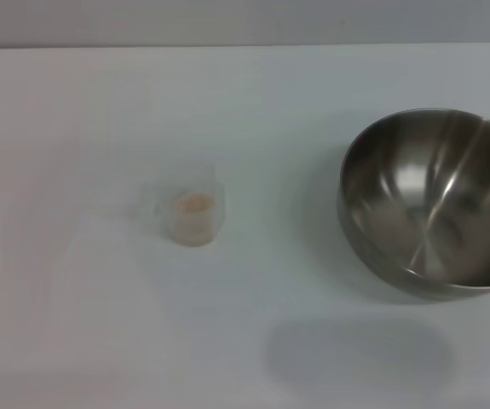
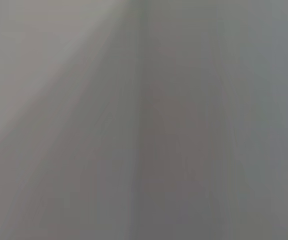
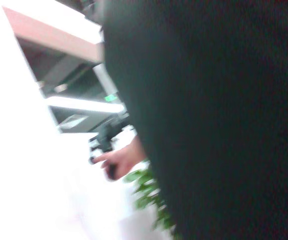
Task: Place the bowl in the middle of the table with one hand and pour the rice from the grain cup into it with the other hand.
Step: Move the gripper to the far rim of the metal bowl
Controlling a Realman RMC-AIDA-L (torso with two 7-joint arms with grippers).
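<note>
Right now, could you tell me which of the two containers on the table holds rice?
The small clear grain cup left of centre; the steel bowl at the right edge is empty.

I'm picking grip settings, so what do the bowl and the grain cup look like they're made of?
The bowl looks like stainless steel with a brushed, shiny finish: grey metal with bright streaked reflections inside. The grain cup looks like clear, colourless plastic, though glass can't be ruled out: the white table and the tan rice show through its walls.
</note>
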